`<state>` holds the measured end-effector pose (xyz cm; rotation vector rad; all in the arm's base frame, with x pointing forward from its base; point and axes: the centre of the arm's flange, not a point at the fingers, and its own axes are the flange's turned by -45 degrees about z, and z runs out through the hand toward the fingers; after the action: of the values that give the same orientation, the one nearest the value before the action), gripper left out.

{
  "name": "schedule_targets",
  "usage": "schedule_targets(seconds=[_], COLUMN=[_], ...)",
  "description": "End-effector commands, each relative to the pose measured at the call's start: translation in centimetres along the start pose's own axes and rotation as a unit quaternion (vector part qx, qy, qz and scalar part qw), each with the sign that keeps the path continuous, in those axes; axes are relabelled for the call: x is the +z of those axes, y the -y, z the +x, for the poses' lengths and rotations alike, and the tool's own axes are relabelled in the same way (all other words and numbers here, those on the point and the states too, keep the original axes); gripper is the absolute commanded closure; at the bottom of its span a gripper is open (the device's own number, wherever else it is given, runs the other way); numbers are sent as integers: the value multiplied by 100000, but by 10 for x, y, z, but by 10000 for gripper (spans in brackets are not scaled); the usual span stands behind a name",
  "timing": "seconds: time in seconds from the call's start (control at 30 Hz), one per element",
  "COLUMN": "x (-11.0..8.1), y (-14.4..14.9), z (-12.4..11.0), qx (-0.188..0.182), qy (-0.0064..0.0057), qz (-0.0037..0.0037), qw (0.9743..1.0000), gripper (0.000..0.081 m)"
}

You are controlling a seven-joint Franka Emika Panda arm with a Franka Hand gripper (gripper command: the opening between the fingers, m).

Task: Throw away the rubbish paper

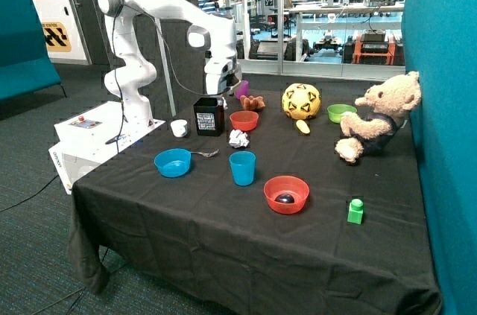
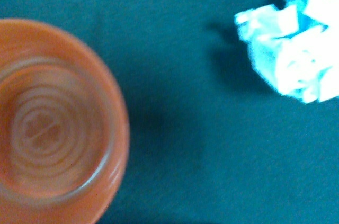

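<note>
My end effector [image 1: 221,95] hangs above the back of the surface [image 1: 223,226], just over the black square bin [image 1: 209,116] and the small red plastic bowl [image 1: 244,120]; I cannot tell from either view whether it is spread or pressed together, since the outside view shows it too small and the wrist view shows no part of it. It carries nothing that I can see. The rubbish paper [image 1: 238,138], a small crumpled ball of white paper, lies on the black cloth at about six o'clock from the small red bowl, just beside it, with the blue plastic cup [image 1: 242,167] near it at six o'clock again. The wrist view confirms this: the red bowl's rim [image 2: 119,128] sits on one side and the crumpled paper [image 2: 294,44] on the other, apart, with bare cloth between them. I judge the task barely begun: the paper is not yet grasped, nor lifted, nor dropped anywhere. What remains, as I read it, is to centre over the paper, descend, pinch it, and carry it to the black bin, which stands near at roughly ten o'clock from the paper and looks the likely place for it.
</note>
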<state>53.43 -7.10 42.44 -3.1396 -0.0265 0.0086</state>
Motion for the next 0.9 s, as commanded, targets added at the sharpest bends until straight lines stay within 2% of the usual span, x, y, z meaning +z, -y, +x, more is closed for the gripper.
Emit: schedule_targets(seconds=[0.0, 0.43, 0.87], x=[22, 52, 68], y=[-34, -54, -49], z=[15, 37, 36], qx=[1528, 648, -764], qy=[-276, -275, -274], qz=[-90, -92, -96], qw=[99988, 99997, 99997], gripper=[119, 6, 0])
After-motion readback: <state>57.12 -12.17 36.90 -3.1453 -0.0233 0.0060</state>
